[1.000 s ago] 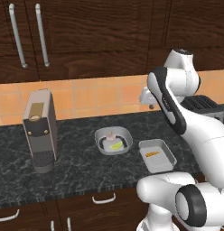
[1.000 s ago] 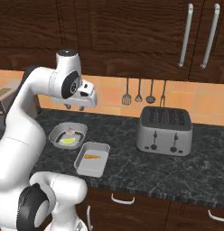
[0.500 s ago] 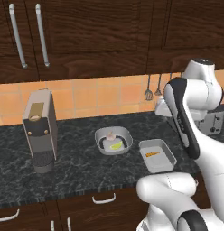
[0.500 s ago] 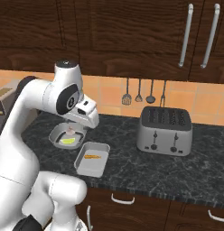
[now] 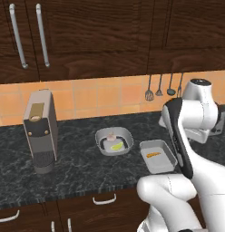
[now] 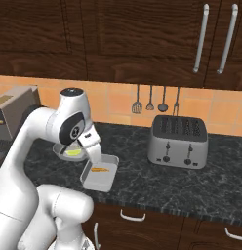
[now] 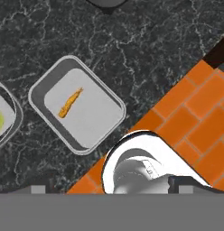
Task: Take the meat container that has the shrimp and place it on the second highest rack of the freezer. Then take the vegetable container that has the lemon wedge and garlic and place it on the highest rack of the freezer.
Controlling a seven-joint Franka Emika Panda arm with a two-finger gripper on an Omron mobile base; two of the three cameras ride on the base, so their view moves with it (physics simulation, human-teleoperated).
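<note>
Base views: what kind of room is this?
A home-style kitchen, simulated: a dark stone counter under wooden cabinets, a toaster, a coffee machine, and utensils hanging on an orange tiled backsplash.

Dark wood cabinets (image 5: 87, 36) above orange tiled wall (image 5: 96, 97), black counter (image 5: 78, 167).

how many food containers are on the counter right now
2. The rounded container with the lemon wedge and garlic sits mid-counter; the rectangular tray with the shrimp lies just right of it.
</note>
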